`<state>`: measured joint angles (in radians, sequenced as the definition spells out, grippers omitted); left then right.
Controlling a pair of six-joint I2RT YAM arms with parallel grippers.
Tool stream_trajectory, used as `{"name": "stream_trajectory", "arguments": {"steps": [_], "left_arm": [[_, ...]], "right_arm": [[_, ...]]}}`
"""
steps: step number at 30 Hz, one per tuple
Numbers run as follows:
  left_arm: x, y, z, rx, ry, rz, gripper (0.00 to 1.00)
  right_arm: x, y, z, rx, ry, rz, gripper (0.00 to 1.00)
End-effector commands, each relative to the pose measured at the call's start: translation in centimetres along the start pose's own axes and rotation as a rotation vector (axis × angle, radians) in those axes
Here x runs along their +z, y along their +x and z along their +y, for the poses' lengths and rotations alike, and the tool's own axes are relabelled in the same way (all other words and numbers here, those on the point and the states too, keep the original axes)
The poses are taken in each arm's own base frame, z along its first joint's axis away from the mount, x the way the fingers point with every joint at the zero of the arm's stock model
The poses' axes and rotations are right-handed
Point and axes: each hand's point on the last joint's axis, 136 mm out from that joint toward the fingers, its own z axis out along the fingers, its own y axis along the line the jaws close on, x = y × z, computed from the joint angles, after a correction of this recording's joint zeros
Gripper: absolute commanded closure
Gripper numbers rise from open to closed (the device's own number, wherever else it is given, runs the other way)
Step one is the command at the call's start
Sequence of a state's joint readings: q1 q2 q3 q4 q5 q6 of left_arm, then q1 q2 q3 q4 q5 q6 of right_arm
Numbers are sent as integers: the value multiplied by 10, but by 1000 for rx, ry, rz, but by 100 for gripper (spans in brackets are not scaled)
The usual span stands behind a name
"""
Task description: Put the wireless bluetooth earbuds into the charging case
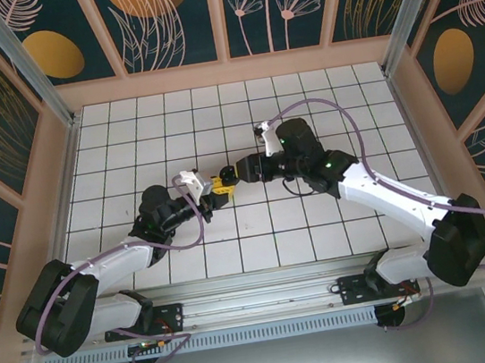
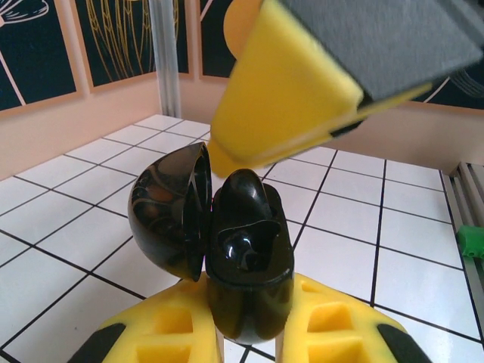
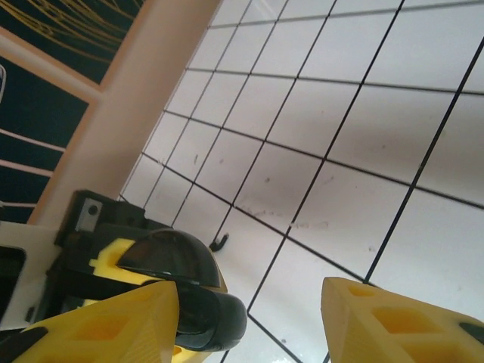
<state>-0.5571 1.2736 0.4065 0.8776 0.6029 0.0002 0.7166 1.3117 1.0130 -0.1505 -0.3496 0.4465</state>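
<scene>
**A:** Between the moulded yellow fingers (image 2: 170, 333) of our left gripper (image 2: 248, 336), what are we holding?

**B:** We are clamping the charging case (image 2: 246, 257), a glossy black rounded shell. Its domed lid (image 2: 166, 212) is hanging open to one side.

**A:** And our right gripper (image 3: 249, 291)?

**B:** It is hovering just above the case with its wedge-shaped yellow fingers spread apart, gripping nothing.

**A:** Where are we seeing an earbud?

**B:** One tiny, dark, hooked earbud (image 3: 219, 242) is lying on the white tiled table (image 3: 340, 151), just beyond the case and ahead of the right gripper. Whether any is sitting in the case's shiny wells, we cannot tell.
</scene>
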Motion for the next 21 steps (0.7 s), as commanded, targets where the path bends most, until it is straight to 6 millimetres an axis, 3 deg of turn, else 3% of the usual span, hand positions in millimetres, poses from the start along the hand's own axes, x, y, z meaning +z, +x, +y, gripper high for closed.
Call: {"name": "stream_trajectory", "arguments": {"steps": [1, 6, 10, 16, 21], "left_arm": [[0, -22, -4, 54, 22, -48, 97], [0, -23, -1, 38, 6, -49, 97], [-2, -21, 10, 16, -52, -38, 97], [-17, -19, 39, -82, -156, -49, 97], [-33, -16, 66, -158, -244, -50, 97]], "right_arm": [[2, 3, 5, -30, -6, 28, 48], [4, 10, -7, -14, 45, 40, 50], [-8, -8, 3, -34, 41, -34, 47], [-26, -28, 6, -22, 80, -125, 49], [-14, -17, 13, -34, 85, -68, 51]]}}
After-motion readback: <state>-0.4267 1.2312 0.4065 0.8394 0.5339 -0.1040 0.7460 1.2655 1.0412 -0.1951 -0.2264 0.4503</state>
